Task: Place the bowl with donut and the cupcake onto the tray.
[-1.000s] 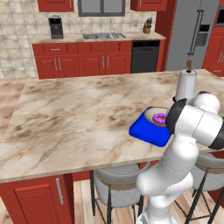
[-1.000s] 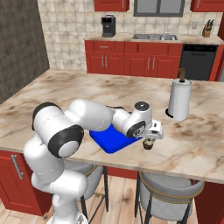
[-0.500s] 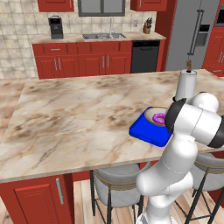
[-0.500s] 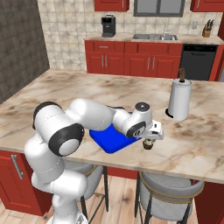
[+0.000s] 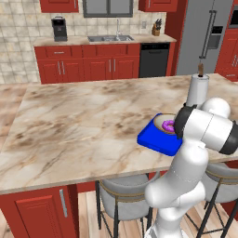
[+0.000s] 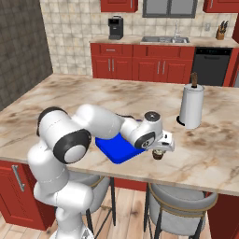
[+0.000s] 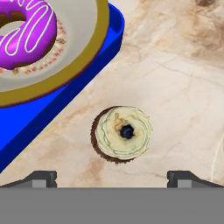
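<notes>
Hovering over bench [image 7: 183, 78]: left, bowl [image 7: 74, 61] with donut [image 7: 26, 33] sits on tray [image 7: 52, 111]; cupcake [image 7: 122, 133] just beside tray, off it. Hand [image 7: 112, 177] spread wide, empty. Descend straight, centre tips either side, close gently around the base.

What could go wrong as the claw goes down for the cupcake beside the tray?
1. The cupcake is small and sits off centre between the open claw tips, nearer one of them; closing may shove or tip it rather than grip it.
2. It stands on the counter close to the blue tray edge, so a fingertip could catch that edge and shift the tray.
3. The bowl with the donut fills that tray corner; placement space there looks tight.
</notes>
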Available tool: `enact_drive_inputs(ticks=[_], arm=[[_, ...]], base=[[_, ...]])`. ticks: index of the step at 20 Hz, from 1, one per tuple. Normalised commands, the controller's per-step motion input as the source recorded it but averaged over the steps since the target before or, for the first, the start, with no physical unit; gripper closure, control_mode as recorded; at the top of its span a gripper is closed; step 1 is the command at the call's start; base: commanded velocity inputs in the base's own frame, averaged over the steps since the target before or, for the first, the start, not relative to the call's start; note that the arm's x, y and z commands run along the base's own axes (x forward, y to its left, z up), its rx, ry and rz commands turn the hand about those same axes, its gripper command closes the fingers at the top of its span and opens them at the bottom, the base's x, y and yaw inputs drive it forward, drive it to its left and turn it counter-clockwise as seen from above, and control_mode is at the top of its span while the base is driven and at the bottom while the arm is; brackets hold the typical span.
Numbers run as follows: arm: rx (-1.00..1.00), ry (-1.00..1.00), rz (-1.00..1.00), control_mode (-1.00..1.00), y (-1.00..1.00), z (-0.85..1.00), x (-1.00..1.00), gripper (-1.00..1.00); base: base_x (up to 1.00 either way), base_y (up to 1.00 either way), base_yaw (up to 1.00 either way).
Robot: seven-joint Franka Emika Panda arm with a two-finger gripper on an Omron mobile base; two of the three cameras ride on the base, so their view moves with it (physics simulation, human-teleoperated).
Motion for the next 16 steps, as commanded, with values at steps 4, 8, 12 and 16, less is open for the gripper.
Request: enact_drive_inputs(ticks=[4,8,12,16], arm=[[0.00,0.00,0.00,-1.00,0.00,-0.11,0.00,-1.00],[0.00,0.00,0.00,-1.00,0.00,-0.05,0.00,-1.00],[0.00,0.00,0.00,-1.00,-0.01,0.00,0.00,-1.00],[0.00,0.00,0.00,-1.00,-0.01,0.00,0.06,-1.00]], base=[[0.00,0.00,0.00],[0.00,0.00,0.00],[0.00,0.00,0.00],[0.00,0.00,0.00]])
